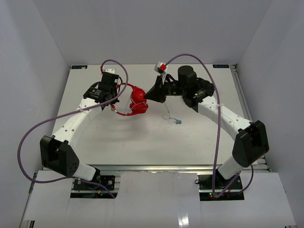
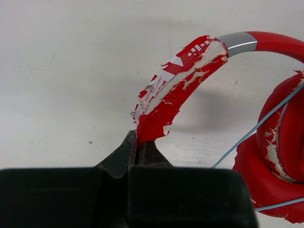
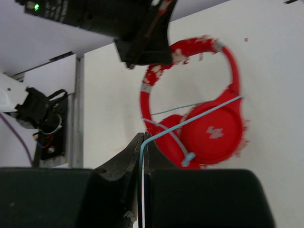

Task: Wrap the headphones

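- Just to the right of the headphones point(image 1: 138, 100), the right gripper point(image 3: 143, 142) is pinching the thin pale blue cable point(image 3: 190, 119) between fully closed jaws, with nothing else in its hold.
- From that pinch the cable is running straight across to the stacked earcups point(image 3: 211, 133), where a couple of strands are already crossing the red shells. This stretch is pointing at the headphones along the same line as the gripper's fingers.
- On the opposite, left side of the headphones, the left gripper point(image 2: 137, 151) is clamping the peeling padded part of the headband point(image 2: 175, 90), jaws closed tight on it, and seems to be acting as the anchor.
- The headphones are sitting between the two grippers with their long axis running left to right: headband arc toward the left gripper, earcups toward the right one. Whether they are resting on the table point(image 1: 142, 142) or being held just above it is not clear.
- Right of the headphones and a little toward the arm bases, the loose tail of the cable is trailing down to its plug point(image 1: 178, 121), which is lying apart from the earcups.
- The right arm is the nearer one to the cable and looks placed to carry it. The next loop is likely depending on swinging that strand around the earcups, across the headphones' long axis, while the left side is stopping them from turning.
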